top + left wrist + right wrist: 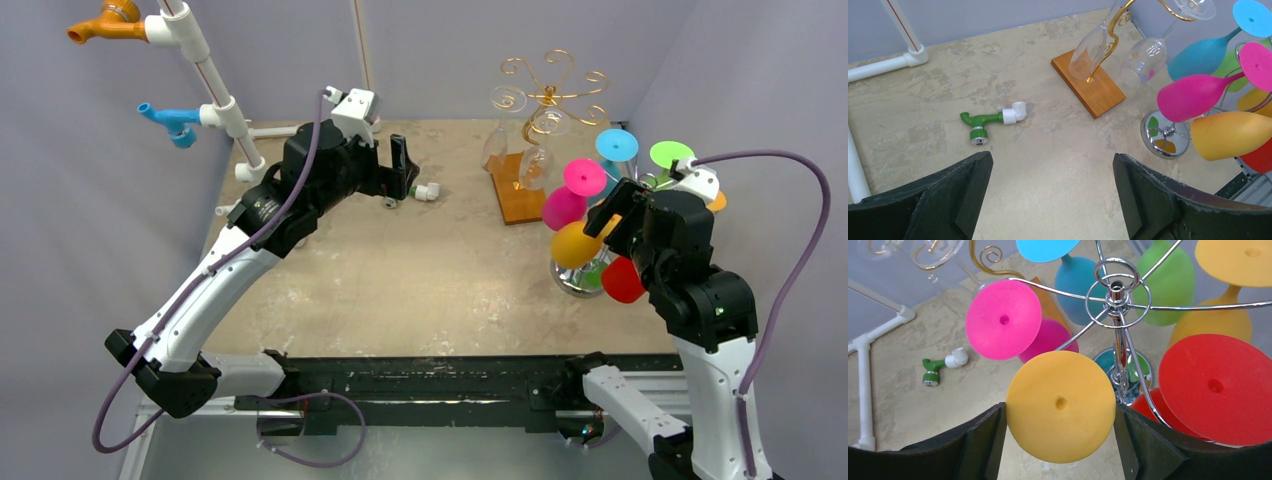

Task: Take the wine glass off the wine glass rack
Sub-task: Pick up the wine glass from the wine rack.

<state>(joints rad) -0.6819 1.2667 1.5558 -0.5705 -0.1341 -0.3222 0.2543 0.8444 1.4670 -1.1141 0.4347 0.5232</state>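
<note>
The wine glass rack is a chrome stand whose wire arms hold several coloured glasses upside down. The yellow wine glass hangs nearest me, its round foot facing the right wrist camera. My right gripper has one finger against each side of that foot. From above, the right gripper sits at the foot end of the yellow wine glass, whose bowl points left. My left gripper is open over bare table, and in the top view the left gripper is far from the rack.
Pink, red, blue and green glasses crowd round the yellow one. A gold rack with clear glasses stands on a wooden base behind. A green tap lies mid-table. White pipes rise at back left.
</note>
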